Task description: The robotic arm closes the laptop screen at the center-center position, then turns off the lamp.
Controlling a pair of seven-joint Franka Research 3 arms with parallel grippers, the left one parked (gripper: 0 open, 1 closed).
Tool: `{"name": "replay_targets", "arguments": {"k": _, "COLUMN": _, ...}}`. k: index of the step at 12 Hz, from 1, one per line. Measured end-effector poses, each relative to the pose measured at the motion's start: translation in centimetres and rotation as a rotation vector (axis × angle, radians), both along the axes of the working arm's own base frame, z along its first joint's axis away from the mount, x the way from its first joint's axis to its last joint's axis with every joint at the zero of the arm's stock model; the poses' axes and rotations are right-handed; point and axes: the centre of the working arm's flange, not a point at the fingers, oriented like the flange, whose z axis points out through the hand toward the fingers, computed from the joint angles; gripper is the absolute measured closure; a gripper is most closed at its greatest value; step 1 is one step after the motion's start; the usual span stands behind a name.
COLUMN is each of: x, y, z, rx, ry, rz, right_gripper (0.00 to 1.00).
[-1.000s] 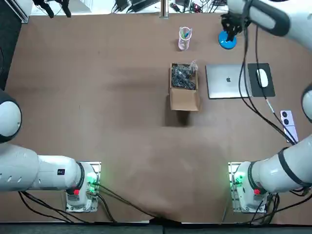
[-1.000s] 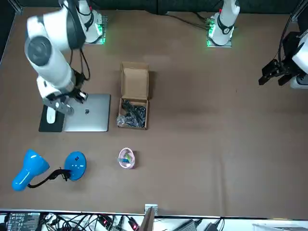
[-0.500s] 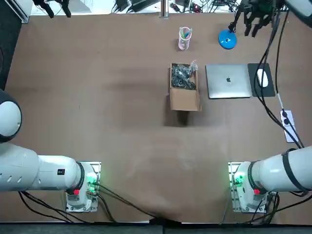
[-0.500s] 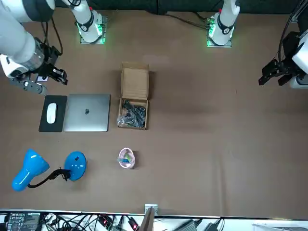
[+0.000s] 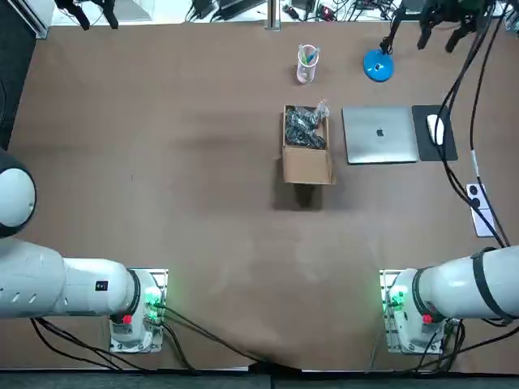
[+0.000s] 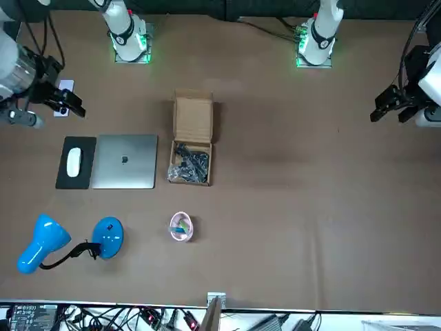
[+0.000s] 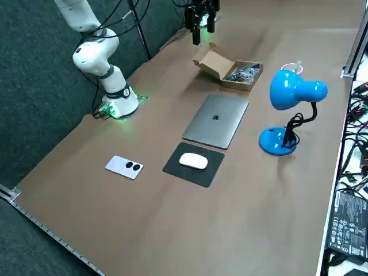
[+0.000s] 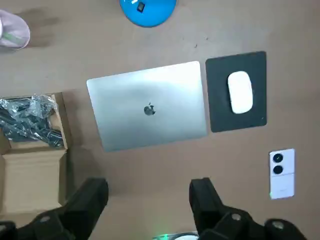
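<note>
On the wide brown table (image 5: 162,162), the flat silver laptop (image 5: 381,134) already lies with its lid down, just beside an open cardboard box (image 5: 306,146) of black cables. The second step is done too, by the look of things: the bright blue desk lamp (image 7: 296,92) is off, and stands near the table's far edge, beyond the laptop. The right gripper (image 8: 148,200) hangs high over the right side of the table, well clear of everything, its black fingers (image 8: 90,197) spread apart and holding nothing. The next move likely calls for drawing further back from the lamp's round base (image 8: 155,7), where a small dark mark may be the switch.
</note>
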Motion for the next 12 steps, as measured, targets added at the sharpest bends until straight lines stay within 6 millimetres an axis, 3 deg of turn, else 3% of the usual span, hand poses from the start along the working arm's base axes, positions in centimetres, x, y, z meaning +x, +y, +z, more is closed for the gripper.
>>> {"name": "replay_targets", "arguments": {"k": 4, "x": -1.0, "y": -3.4, "z": 2.3, "rx": 0.022, "ry": -0.043, "rz": 0.082, "right_gripper": 0.0}}
{"name": "replay_targets", "arguments": {"k": 12, "x": -1.0, "y": -3.1, "z": 2.5, "rx": 0.023, "ry": -0.05, "rz": 0.093, "right_gripper": 0.0}}
